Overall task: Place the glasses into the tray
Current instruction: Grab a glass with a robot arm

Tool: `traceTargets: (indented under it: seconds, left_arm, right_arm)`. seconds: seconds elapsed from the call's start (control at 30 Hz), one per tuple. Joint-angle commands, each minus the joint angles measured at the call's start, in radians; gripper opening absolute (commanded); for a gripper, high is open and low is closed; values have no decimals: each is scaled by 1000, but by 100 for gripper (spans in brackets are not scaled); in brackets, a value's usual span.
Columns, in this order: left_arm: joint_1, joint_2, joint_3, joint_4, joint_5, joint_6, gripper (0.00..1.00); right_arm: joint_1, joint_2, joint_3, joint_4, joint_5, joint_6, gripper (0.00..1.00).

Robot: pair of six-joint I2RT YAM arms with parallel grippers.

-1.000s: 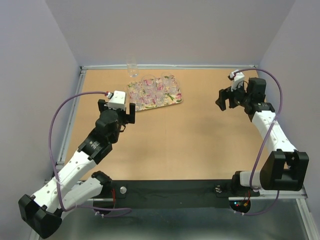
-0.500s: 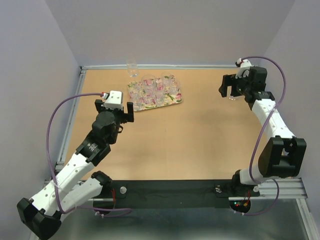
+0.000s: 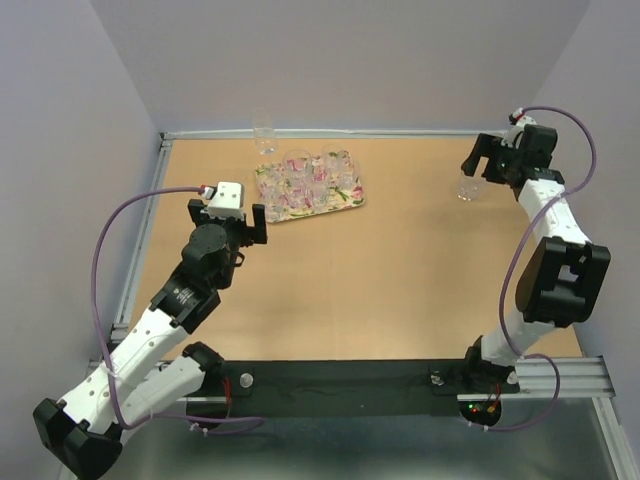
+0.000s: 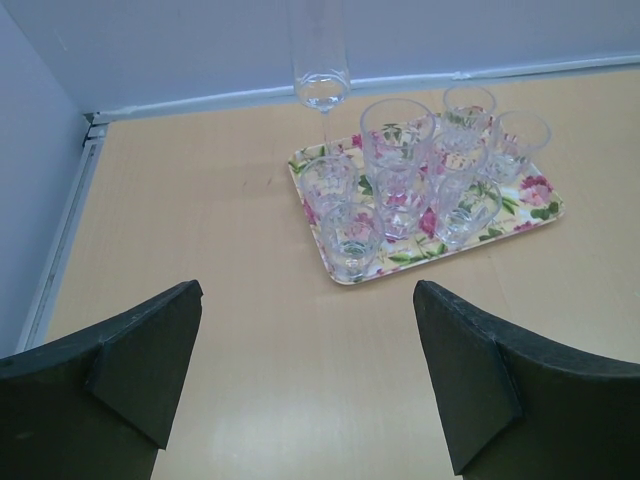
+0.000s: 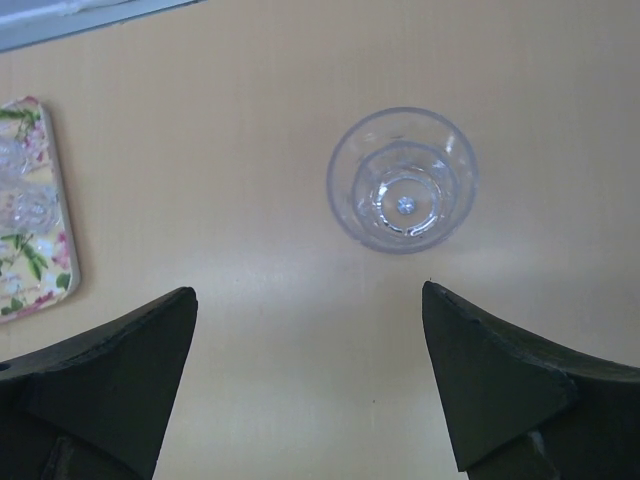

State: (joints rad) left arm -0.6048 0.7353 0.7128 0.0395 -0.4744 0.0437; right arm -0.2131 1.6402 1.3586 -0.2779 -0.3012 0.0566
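White links (image 3: 150, 335), black joints (image 3: 207, 250), purple cables (image 3: 99, 270), dark wedge-shaped gripper fingers (image 4: 140, 360)

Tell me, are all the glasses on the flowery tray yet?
Nearly. Done: most tumblers stand together on the floral tray. In hand: nothing; the right gripper hangs open over a lone tumbler on the table, and the left gripper is open and empty too. Left: that tumbler, plus a tall stemmed glass standing just behind the tray, off it.
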Motion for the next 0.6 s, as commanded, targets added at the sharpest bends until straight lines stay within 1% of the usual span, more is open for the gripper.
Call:
traceTargets:
  seconds: [0.0,0.17,0.27,0.33,0.37,0.4,0.47,0.57]
  left_arm:
    - [5,-24,-4,54,-6,-5,99]
    - [5,-27,-9,57,-10,-4,99]
    - [5,-27,-7,59,-13,-4,99]
    - [5,-27,-9,59,-15,-1,99]
    - [5,-27,-9,59,-15,-1,99]
    - [5,-27,-10,60,-16,-1,99]
    - [5,-25,-10,59,-17,-1,99]
    - [7,-24,-12,62,-18,1,99]
  right_arm:
    - [-61,76,91,31,11,141,97]
    - [-109,173,161,29,-27,244,92]
    - [-118,217,195,31,-19,262,89]
    - [-123,247,214,29,-15,272,84]
    - [-121,257,218,28,-13,279,84]
    - [-124,276,226,28,-15,282,81]
    - [-124,291,232,31,-12,296,80]
    - [-126,326,249,28,-10,311,75]
